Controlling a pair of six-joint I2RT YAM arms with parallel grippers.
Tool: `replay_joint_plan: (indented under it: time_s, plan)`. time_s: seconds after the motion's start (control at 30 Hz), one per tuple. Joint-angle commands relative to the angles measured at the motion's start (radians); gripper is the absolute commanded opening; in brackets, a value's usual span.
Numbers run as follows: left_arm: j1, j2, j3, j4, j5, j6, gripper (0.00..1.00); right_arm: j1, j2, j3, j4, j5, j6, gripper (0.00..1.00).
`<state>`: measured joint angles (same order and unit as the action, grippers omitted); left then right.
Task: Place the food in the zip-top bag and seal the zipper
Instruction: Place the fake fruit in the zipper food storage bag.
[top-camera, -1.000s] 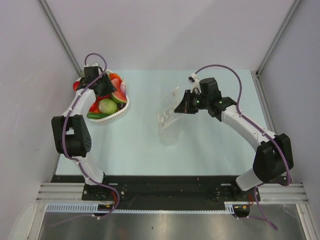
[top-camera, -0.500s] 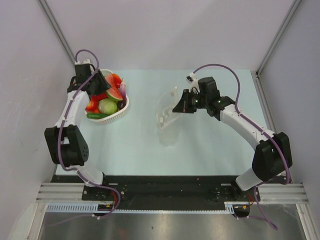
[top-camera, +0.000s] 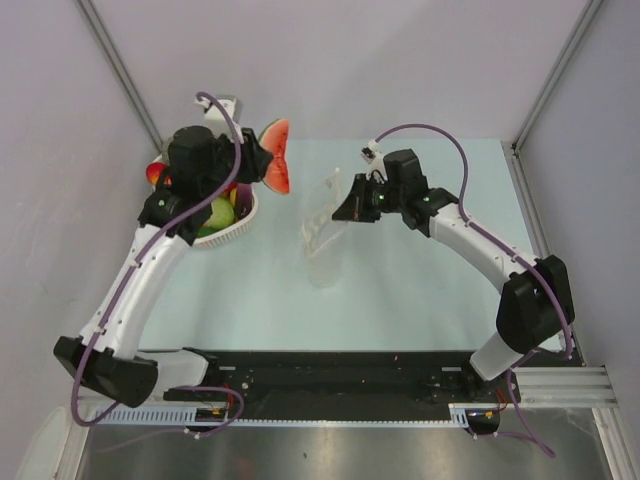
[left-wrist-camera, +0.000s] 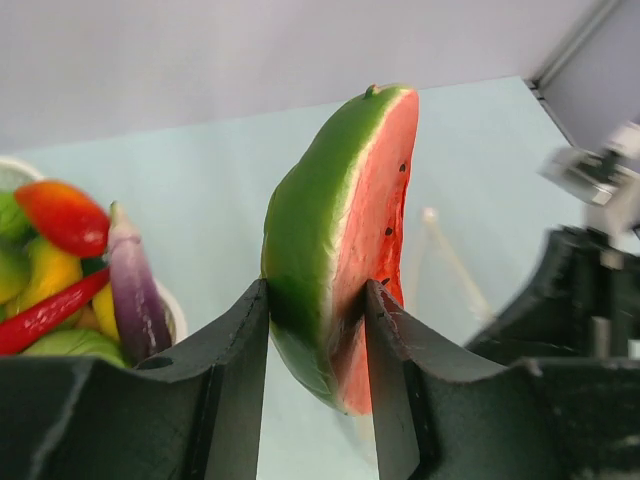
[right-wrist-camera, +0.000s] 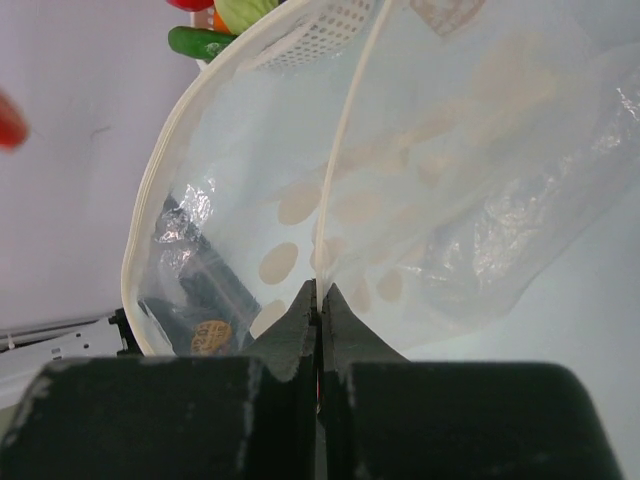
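Left hand (top-camera: 260, 160), top view: raised just right of the white slotted basket (top-camera: 238, 226), fingers clamped on the watermelon slice (top-camera: 277, 155). Other food sits in the basket, a green round fruit (top-camera: 221, 212) among it. The zip-top bag (top-camera: 322, 240) stands on the worktop (top-camera: 420, 290) to the right of the slice, with a gap of bare worktop between them. Right hand (top-camera: 347, 208) is at the bag's right edge, holding it up. The left hand is the carrier and the right is the holder; the bag lies to the left hand's right and lower.

Left wrist view: fingers press the slice's middle, rind on one pad, red flesh on the other. Its long axis runs crosswise to the fingers, an end on either side of the grip. A purple aubergine (left-wrist-camera: 135, 290) shows at the basket's edge, with the right arm dark at the far right.

Right wrist view: hand shut tight, pinching one side of the bag at the mouth. The zipper (right-wrist-camera: 345, 140) shows as a pale strip; the opposite lip bows away, so the mouth gapes towards the basket side.

Judgement: the slice should enter tip first, along its long axis, through that gap.
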<state>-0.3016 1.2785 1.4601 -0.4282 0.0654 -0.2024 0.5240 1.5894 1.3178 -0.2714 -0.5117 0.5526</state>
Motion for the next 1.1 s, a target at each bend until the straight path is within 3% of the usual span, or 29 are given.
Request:
replay_joint_plan:
  time_s: [0.0,0.13,0.23,0.47,0.7,0.77,0.8,0.9,0.93,1.07]
  plan:
    - [-0.155,-0.045,0.017,0.014,-0.174,0.141,0.0,0.024,0.023,0.078,0.031,0.036,0.039,0.0]
    - [-0.316,-0.013,0.008,-0.03,-0.263,0.172,0.0,0.036,0.041,0.106,0.021,0.067,0.059,0.0]
    - [-0.372,0.025,-0.012,-0.064,-0.32,0.189,0.0,0.039,0.043,0.123,0.006,0.096,0.056,0.0]
    - [-0.404,0.107,-0.012,-0.17,-0.397,0.196,0.0,0.039,0.037,0.138,-0.012,0.104,0.067,0.0]
    - [-0.419,0.128,-0.011,-0.234,-0.378,0.227,0.03,0.037,0.046,0.144,-0.006,0.091,0.081,0.0]
    - [-0.419,0.143,0.012,-0.271,-0.375,0.221,0.14,0.037,0.046,0.146,-0.005,0.084,0.079,0.0]
    - [-0.419,0.154,0.023,-0.28,-0.356,0.219,0.33,0.036,0.043,0.146,-0.003,0.081,0.075,0.0]
    - [-0.416,0.144,0.051,-0.276,-0.335,0.219,0.63,0.037,0.041,0.138,-0.002,0.064,0.069,0.0]
    - [-0.401,0.124,0.066,-0.268,-0.316,0.212,0.77,0.036,0.04,0.133,-0.003,0.065,0.066,0.0]
    - [-0.321,0.075,0.132,-0.225,-0.196,0.17,0.93,0.033,0.029,0.107,-0.006,0.075,0.04,0.0]
